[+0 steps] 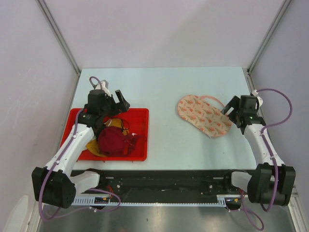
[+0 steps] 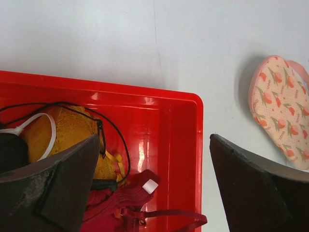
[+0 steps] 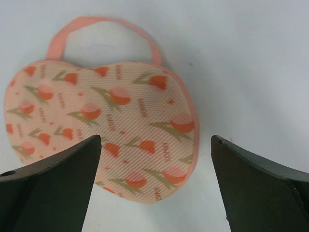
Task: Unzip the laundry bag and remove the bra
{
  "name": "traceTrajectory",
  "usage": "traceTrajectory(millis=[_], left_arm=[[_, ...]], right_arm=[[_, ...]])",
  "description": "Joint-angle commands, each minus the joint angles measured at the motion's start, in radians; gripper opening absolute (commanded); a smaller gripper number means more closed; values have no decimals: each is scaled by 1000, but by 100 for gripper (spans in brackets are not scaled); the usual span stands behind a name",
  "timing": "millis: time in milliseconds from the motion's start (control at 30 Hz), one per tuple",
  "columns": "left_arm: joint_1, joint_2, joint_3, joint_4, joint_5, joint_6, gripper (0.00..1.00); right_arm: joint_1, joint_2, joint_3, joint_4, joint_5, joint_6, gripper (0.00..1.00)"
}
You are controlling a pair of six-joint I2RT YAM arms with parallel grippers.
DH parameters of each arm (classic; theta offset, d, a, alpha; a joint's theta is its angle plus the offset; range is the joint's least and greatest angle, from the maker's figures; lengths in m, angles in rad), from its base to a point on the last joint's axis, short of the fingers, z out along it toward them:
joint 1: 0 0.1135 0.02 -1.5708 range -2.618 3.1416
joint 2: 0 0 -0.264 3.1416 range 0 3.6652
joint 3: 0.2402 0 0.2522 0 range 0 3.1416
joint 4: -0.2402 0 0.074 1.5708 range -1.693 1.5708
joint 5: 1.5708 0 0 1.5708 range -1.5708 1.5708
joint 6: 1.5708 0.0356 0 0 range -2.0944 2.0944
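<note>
Laundry bag (image 3: 104, 130) just ahead of right jaws — both pairs spread wide, holding nothing.

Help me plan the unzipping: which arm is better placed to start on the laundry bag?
Right: the right gripper is open beside the laundry bag, facing it; the left gripper hangs over the red tray.

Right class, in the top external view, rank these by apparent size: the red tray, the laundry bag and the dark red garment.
Largest: red tray.
Next: laundry bag.
Smallest: dark red garment.
</note>
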Motion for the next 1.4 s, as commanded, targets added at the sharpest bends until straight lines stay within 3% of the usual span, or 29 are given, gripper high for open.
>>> traceTrajectory(millis=[0,200,267,367,400,467,500,800,833,867,900,967,1033,1167,1367], left_arm=[[3,-45,-2,58,42,-37,100],[3,-34,66,-32,133,53,100],[3,-44,55,-19,142,59,100],[3,-53,54,-8,142,55,100],[3,-48,55,-8,142,53,100],[3,-44,60,-8,151,53,100],[3,-41,60,-8,151,53,100],[-57,8,78,-2,194,47,100],[-71,16,86,-3,196,49,100],[-85,45,92,-9,196,47,100],[-108,60,101,-20,208,44,100],[-135,108,132,-66,208,49,100],[-192,128,166,-104,167,66,100],[-299,180,218,-118,163,52,100],[-484,292,296,-63,205,-34,100]], right_arm=[[-110,45,-62,66,-199,86,100],[-209,100,-171,161,-291,135,100],[-215,126,-212,190,-325,141,95],[-201,129,-246,235,-356,154,69],[-189,113,-249,232,-351,161,52],[-152,80,-257,219,-315,169,30],[-140,42,-258,203,-304,189,0],[0,-200,-375,184,-301,417,0],[6,-225,-386,204,-308,422,17],[20,-230,-395,233,-318,390,41],[24,-234,-383,212,-290,381,76],[20,-260,-366,137,-203,335,91],[9,-283,-349,101,-126,300,95],[-37,-293,-349,77,-129,238,96],[-101,-144,-389,257,-350,230,82]])
